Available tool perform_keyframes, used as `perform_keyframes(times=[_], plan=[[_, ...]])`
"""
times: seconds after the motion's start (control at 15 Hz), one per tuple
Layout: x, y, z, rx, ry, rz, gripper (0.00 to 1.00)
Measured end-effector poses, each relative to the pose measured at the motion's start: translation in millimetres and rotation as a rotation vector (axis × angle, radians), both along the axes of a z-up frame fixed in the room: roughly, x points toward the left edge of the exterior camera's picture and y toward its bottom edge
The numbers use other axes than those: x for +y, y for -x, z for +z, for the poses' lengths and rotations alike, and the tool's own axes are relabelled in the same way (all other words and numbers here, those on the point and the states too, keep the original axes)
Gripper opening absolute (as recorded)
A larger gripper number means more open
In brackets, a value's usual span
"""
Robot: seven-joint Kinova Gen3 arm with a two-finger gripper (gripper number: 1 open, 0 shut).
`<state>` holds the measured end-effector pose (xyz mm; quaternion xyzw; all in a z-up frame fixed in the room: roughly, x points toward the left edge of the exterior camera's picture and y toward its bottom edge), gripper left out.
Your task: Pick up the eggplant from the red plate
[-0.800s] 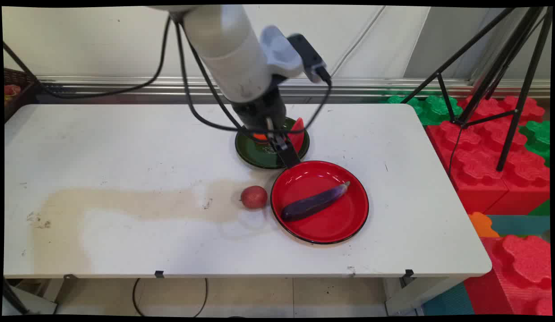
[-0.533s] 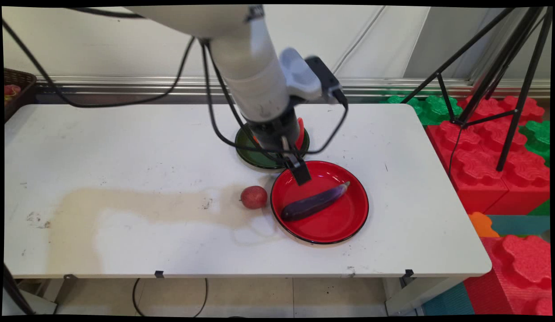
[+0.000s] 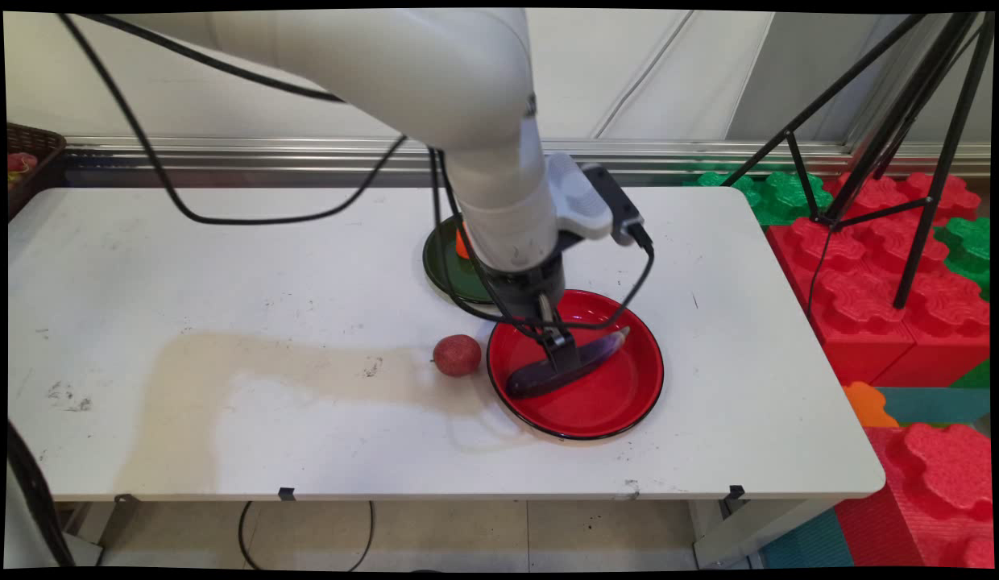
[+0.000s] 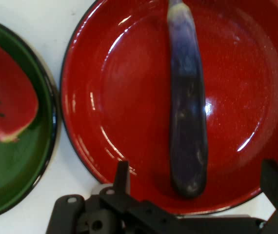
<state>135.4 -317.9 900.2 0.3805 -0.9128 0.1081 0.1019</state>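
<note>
Black gripper [image 3: 561,354] spread wide over the purple eggplant [image 3: 565,366], fingers either side, gripping nothing; eggplant lying in the red plate [image 3: 620,403]; green plate [image 4: 12,170] with watermelon slice [image 4: 5,105] just beside; red apple [image 3: 457,355] on the white table [image 3: 225,266]

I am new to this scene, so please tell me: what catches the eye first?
A purple eggplant lies in a red plate near the table's middle, with the open pincer just above it. Behind stands a green plate holding a watermelon slice, and a red apple lies left of the red plate.
</note>
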Motion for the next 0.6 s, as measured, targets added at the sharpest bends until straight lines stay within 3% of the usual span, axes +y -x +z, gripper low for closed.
perform_keyframes(times=[0.6], plan=[[-22,21,-59,-0.01,-0.043,-0.01,1.0]])
